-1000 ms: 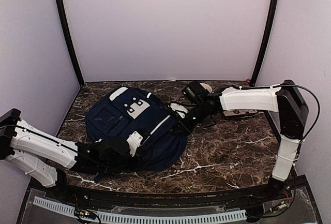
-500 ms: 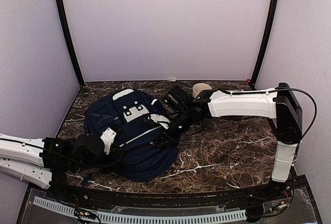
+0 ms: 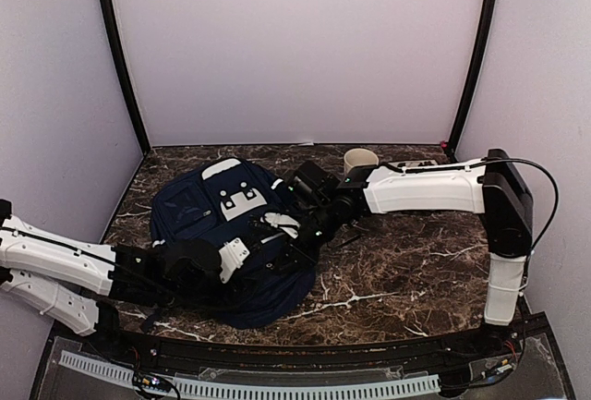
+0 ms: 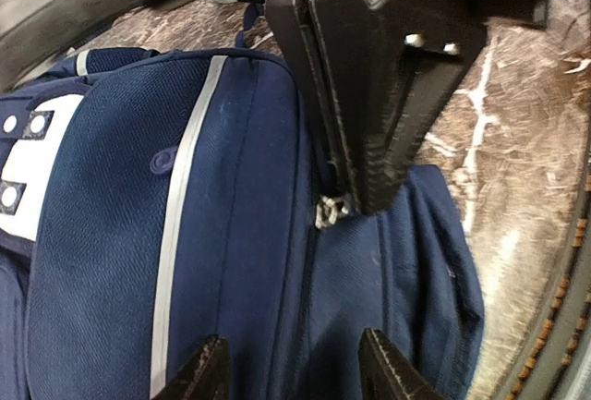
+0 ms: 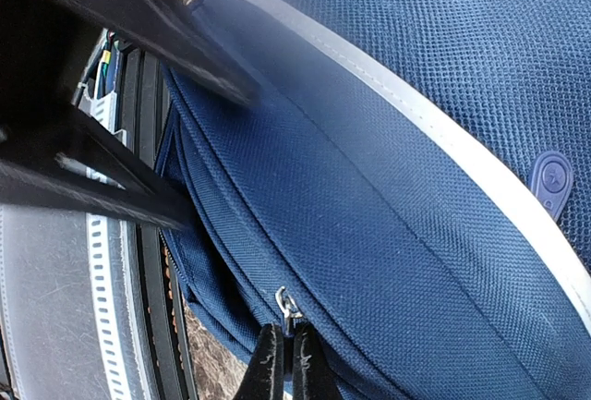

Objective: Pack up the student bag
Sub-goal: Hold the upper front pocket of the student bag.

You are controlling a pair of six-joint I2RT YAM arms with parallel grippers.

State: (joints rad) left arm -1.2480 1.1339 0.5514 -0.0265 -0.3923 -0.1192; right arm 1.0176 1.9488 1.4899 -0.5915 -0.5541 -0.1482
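Observation:
The student bag [image 3: 212, 220], navy with a grey stripe, lies flat at the left centre of the marble table. My right gripper [image 5: 287, 365] is shut on the bag's metal zipper pull [image 5: 288, 306] at the bag's right edge [image 3: 297, 241]. In the left wrist view the right gripper's fingers [image 4: 369, 95] pinch that pull [image 4: 332, 208]. My left gripper [image 4: 300, 372] stands open just over the bag's fabric, its tips either side of the zipper seam, holding nothing. From above, the left gripper [image 3: 261, 254] is at the bag's near side, close to the right one.
A beige cup [image 3: 360, 160] stands at the back of the table behind the right arm, with a flat pale item [image 3: 420, 164] to its right. Purple walls enclose three sides. Bare marble [image 3: 406, 261] lies right of the bag.
The left gripper opened, drew back left, then came back right onto the bag. The right gripper slid left and nearer with the zipper pull. The bag's shape shifted.

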